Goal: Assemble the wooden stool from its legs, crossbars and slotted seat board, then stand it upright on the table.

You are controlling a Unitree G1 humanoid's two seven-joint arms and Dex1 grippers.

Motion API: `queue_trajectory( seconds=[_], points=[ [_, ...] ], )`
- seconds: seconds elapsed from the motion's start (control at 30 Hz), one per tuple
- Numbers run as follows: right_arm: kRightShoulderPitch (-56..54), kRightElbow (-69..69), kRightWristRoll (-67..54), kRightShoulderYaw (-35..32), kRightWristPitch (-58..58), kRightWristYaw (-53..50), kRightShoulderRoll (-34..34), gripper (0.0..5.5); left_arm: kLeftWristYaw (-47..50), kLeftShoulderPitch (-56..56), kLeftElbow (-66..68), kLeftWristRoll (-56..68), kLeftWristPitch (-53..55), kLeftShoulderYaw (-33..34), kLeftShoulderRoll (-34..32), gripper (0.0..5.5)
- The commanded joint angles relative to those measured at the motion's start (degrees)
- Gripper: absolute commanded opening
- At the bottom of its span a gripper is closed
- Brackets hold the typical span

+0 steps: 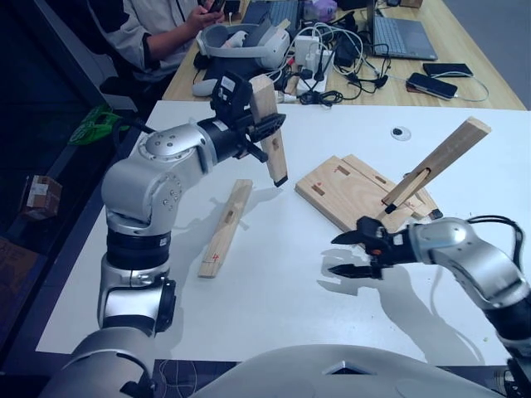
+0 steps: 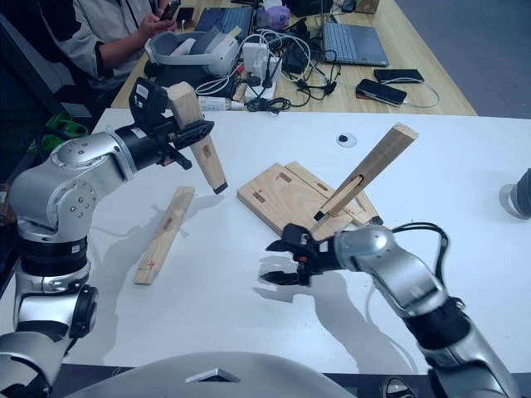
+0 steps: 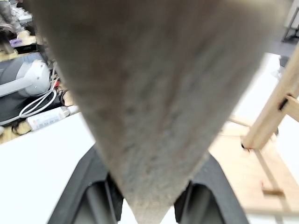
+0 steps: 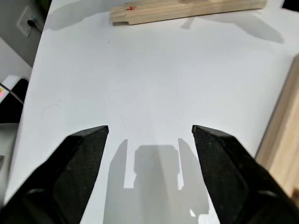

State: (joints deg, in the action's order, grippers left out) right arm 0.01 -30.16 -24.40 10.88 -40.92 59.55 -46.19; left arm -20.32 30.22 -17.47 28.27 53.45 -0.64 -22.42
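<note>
My left gripper [image 1: 264, 133] is shut on a wooden leg [image 1: 270, 124], held up above the table at the back left, its dark tip pointing down. The same leg [image 3: 149, 93] fills the left wrist view. A second leg [image 1: 226, 227] lies flat on the white table. The slotted seat board [image 1: 353, 195] lies flat at centre right, with another leg [image 1: 436, 162] slanting up over it. My right gripper [image 1: 342, 254] hovers open just in front of the board, nothing between its fingers [image 4: 84, 154].
The table [image 1: 274, 307] is bare white in front of the board. A small round disc [image 1: 401, 133] sits at the back. Behind the table's far edge stands a desk with laptops, cables, a headset [image 1: 241, 41] and a seated person.
</note>
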Motion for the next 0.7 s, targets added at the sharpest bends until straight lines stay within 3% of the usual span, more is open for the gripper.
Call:
queue_trajectory(
  seconds=[0.03, 0.2, 0.4, 0.7],
  points=[
    [13.28, -7.74, -5.1, -12.56, -1.99, 2.61, -7.23, 3.36, 9.11, -5.57, -4.77, -1.0, 1.26, 0.69, 8.55, 1.02],
    [20.08, -6.76, -2.48, -17.4, -1.53, 0.48, -10.76, 3.36, 19.66, -7.99, -5.98, -6.44, -1.82, -0.73, 16.52, 1.02],
    [19.27, -3.89, 5.75, -11.5, -1.02, -4.12, -13.23, 3.36, 23.27, -9.25, -6.59, -10.51, -3.96, -0.05, 18.0, 1.02],
    [0.93, 2.84, 9.27, 3.58, -7.89, -17.47, 5.04, 3.36, 24.86, -5.07, -4.1, -14.45, -9.37, 5.67, 16.47, 1.02]
  ],
)
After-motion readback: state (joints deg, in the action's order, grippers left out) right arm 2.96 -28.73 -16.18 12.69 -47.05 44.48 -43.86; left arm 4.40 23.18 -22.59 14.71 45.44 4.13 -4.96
